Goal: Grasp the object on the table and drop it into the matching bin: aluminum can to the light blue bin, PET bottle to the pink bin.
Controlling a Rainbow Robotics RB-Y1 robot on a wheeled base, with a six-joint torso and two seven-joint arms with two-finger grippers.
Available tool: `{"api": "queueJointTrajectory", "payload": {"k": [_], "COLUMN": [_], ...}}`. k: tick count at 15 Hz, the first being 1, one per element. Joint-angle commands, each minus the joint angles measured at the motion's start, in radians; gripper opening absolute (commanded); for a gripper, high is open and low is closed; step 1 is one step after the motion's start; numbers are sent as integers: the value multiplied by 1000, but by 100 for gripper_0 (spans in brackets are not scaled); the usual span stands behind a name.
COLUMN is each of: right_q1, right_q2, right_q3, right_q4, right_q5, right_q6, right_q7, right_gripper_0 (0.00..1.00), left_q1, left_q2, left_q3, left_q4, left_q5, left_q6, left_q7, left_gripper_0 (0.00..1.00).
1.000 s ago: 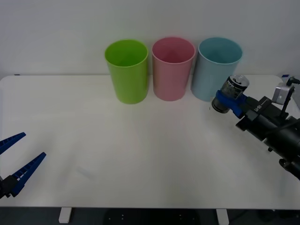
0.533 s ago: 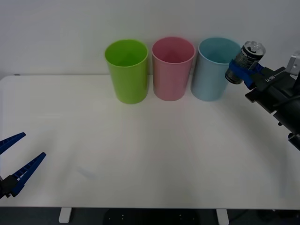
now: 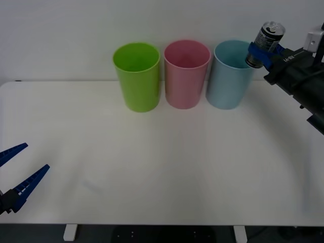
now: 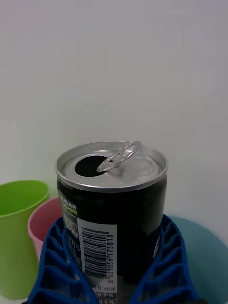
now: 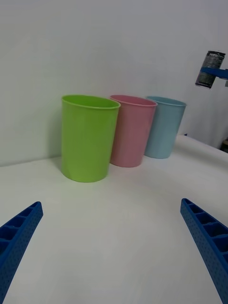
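Worktop (image 3: 152, 167): wide, white, carrying three bins in a row at the far edge — lime green bin (image 3: 136, 76), pink bin (image 3: 187, 73), light blue bin (image 3: 231, 73).

Progress, as judged: grasp done, lift done. Aluminum can (image 3: 265, 44) off the worktop, held aloft at the outer rim of the light blue bin, tilted a little, silver top up. Not yet centred over the opening, so the last bit of travel and the release remain. Light blue is the matching bin; pink is not in play.

Right end effector (image 3: 262, 50): fingers clamped on the can's dark sides, low on its body.

Left end effector (image 3: 15, 172): parked well above the near left corner of the worktop, fingers spread wide, holding nothing.

View differences: right wrist view gives the can's detail — opened mouth, raised pull tab (image 4: 119, 156), barcode, ribbed blue fingers (image 4: 164, 266) cupping both sides. Left wrist view shows from the side that the can hangs well above rim height, offset toward the outer side of the light blue bin.
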Motion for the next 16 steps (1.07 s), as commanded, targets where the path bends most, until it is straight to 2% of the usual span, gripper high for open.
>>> {"api": "queueJointTrajectory", "payload": {"k": [1,9,12,16], "right_q1": [-77,-320,-415,-469], "right_q2": [0,17,51,71], "right_q3": [0,-4,-58,-73], "right_q4": [90,409,544,622], "right_q5": [36,151,240,273], "right_q6": [-4,-1,3,67], "right_q7": [0,22,37,69], "right_gripper_0": [0,0,0,4], "left_q1": [0,0,0,0], "left_q2": [0,0,0,0], "left_q3": [0,0,0,0], "left_q4": [0,0,0,0], "left_q5": [0,0,0,0], "left_q6": [0,0,0,0], "left_q7": [0,0,0,0], "left_gripper_0": [100,100,100,100]}}
